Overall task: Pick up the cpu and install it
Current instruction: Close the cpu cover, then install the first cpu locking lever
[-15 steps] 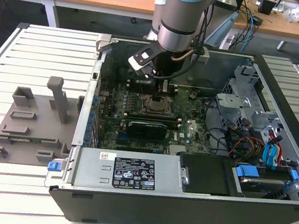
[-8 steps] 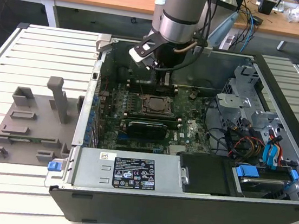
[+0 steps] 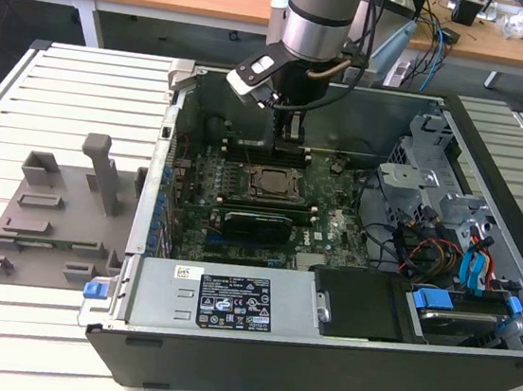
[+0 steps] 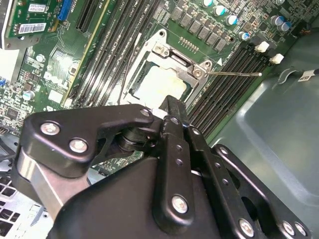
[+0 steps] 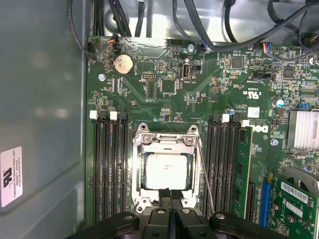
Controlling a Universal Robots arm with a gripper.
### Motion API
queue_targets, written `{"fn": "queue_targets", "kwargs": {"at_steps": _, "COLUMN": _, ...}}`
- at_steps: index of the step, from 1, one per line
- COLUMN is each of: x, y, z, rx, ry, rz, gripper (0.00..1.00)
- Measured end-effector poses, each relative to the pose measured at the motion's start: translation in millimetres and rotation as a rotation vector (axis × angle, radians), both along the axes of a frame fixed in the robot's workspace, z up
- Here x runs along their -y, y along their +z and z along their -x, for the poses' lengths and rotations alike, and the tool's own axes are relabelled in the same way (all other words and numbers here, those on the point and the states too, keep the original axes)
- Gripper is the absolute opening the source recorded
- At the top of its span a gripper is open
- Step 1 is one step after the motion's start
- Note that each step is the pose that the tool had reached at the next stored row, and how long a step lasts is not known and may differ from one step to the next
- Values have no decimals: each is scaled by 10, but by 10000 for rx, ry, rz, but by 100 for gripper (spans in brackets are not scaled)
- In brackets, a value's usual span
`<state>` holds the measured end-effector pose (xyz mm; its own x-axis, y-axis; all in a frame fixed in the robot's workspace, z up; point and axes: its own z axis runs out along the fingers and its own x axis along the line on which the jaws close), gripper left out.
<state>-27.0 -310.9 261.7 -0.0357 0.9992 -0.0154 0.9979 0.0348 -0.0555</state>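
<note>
The cpu [image 5: 167, 171] is a silver-grey square lying flat inside the metal socket frame [image 5: 168, 141] on the green motherboard [image 5: 209, 94]. In the second wrist view, the cpu [image 4: 158, 84] shows just beyond the black fingers. My gripper [image 5: 170, 191] hangs over the socket's edge, its two fingers pressed together with nothing between them. From the exterior view, the gripper [image 3: 290, 145] stands a little above and behind the socket frame [image 3: 269, 185], inside the open computer case [image 3: 224, 344]. The socket's thin wire lever [image 5: 205, 174] lies unlatched along one side.
Memory slots [image 5: 107, 169] flank the socket on both sides. A grey fixture tray [image 3: 58, 218] lies on the slatted table at the exterior view's left. A black expansion card [image 3: 258, 222], drive cage [image 3: 416, 176], cables and the power supply [image 3: 229, 301] crowd the case.
</note>
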Motion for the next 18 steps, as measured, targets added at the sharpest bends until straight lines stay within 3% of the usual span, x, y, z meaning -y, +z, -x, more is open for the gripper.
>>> {"fn": "queue_targets", "kwargs": {"at_steps": 18, "x": 0, "y": 0, "z": 0, "rx": 0, "ry": 38, "rz": 0, "gripper": 11}}
